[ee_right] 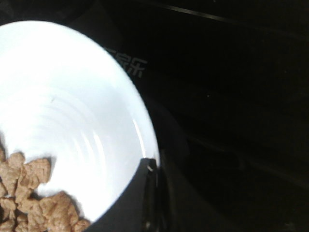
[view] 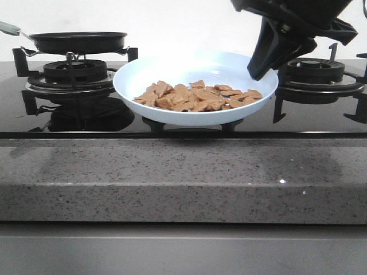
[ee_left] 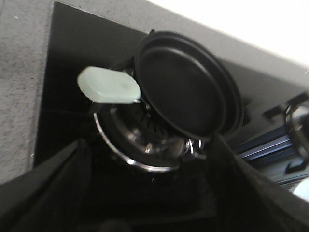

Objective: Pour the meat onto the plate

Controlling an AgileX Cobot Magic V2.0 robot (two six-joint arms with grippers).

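Note:
The pale-blue plate is over the middle of the hob with the heap of light-brown meat in it. My right gripper is shut on the plate's right rim. In the right wrist view one finger lies over the rim of the plate, beside the meat. The black pan stands empty on the left burner. My left gripper is open and empty above the pan and its pale handle; it is out of the front view.
The left burner's grate holds the pan, whose handle points left. The right burner is behind my right arm. The grey stone counter edge runs across the front of the black glass hob.

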